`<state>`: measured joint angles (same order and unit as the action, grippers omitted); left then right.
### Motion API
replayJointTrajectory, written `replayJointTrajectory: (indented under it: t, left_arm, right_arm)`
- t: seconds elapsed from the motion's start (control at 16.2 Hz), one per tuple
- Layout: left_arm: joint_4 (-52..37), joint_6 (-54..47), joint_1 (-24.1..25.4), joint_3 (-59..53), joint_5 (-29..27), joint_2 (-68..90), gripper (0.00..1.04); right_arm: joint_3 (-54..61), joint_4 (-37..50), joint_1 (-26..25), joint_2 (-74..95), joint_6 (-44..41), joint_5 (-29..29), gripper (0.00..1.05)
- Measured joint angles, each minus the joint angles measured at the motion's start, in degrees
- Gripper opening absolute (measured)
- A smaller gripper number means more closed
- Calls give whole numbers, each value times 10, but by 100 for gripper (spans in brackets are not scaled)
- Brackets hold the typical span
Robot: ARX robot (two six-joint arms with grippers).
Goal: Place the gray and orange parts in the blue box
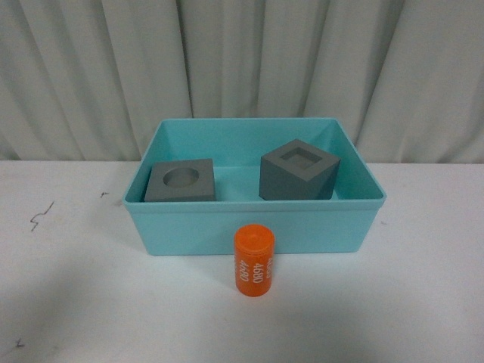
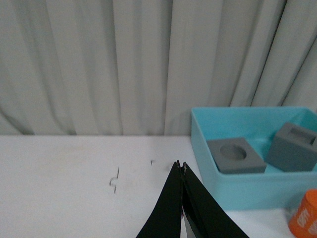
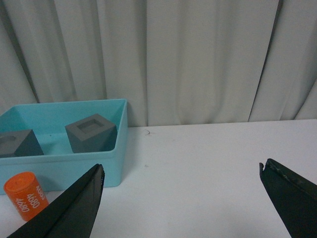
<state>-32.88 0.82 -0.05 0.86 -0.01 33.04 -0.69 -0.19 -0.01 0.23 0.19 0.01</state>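
Wide white desk point(image 1: 76, 302) and on it the blue box point(image 1: 189, 227), open side up to take the parts. Both gray cubes are already inside: the round-recess cube point(image 1: 181, 181) lies flat and the square-recess cube point(image 1: 299, 172) is tilted, probably propped on the sloped wall. The orange cylinder point(image 1: 254, 259) stands upright on the desk just in front of the box. My left fingers point(image 2: 173, 198) are pressed together, empty. My right fingers point(image 3: 79, 203) are spread wide, holding nothing, with the cylinder outside their gap on the box side.
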Motion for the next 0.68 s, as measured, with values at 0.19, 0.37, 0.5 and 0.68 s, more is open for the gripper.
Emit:
replayJointTrajectory:
  t: [0.19, 0.37, 0.5, 0.68]
  left_arm:
    - [62, 0, 0, -3, 0, -63, 2]
    - [124, 0, 0, -3, 0, -124, 2]
    - [151, 0, 0, -3, 0, -154, 2]
    - [189, 0, 0, -3, 0, -191, 2]
  right_arm:
    - [0, 0, 0, 0, 0, 0, 98]
    - [0, 0, 0, 0, 0, 0, 98]
    - [0, 0, 0, 0, 0, 0, 98]
    - [0, 0, 0, 0, 0, 0, 98]
